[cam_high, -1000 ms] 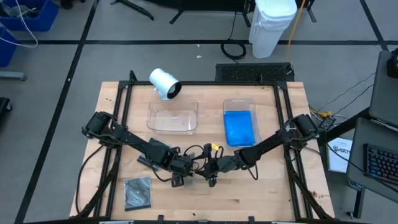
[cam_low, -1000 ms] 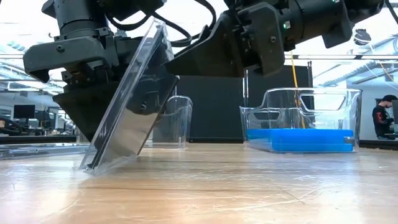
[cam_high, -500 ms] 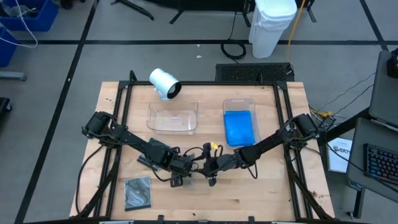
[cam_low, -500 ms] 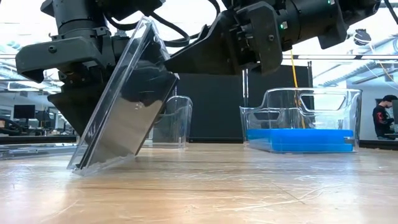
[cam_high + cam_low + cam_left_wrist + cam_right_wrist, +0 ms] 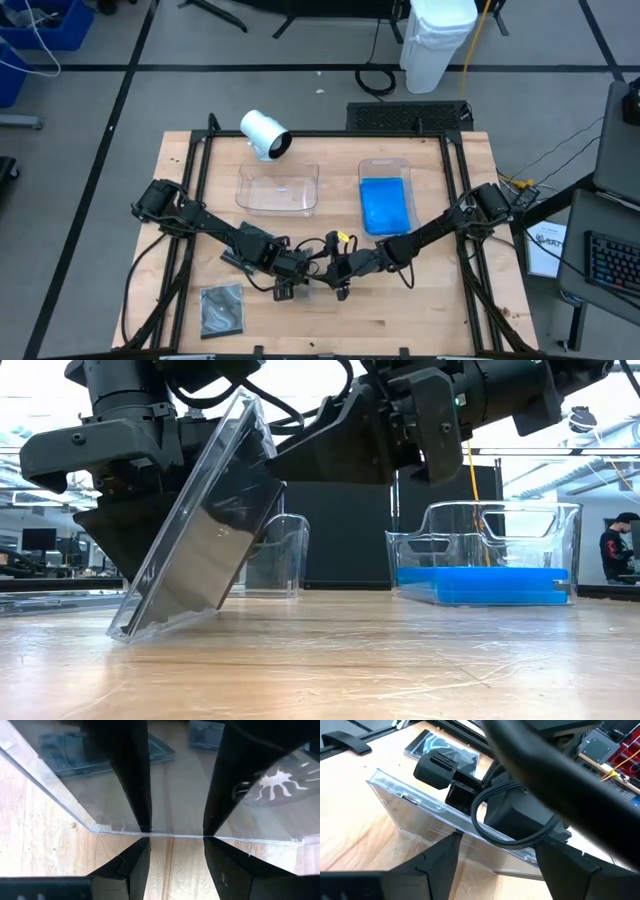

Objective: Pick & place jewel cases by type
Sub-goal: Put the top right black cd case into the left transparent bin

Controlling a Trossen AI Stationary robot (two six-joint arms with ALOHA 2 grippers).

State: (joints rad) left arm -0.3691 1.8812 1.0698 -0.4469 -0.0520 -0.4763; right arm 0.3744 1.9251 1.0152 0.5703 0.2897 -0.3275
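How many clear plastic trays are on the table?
2. The left tray, near the white cylinder, looks empty; the right tray holds blue jewel cases. None seems hidden.

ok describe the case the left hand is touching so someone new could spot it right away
Start at the wooden table and look to its front middle, where the two dark arms meet. There the left hand touches a clear jewel case tilted on its lower edge. The other two dark cases lie flat and the blue cases sit in a tray.
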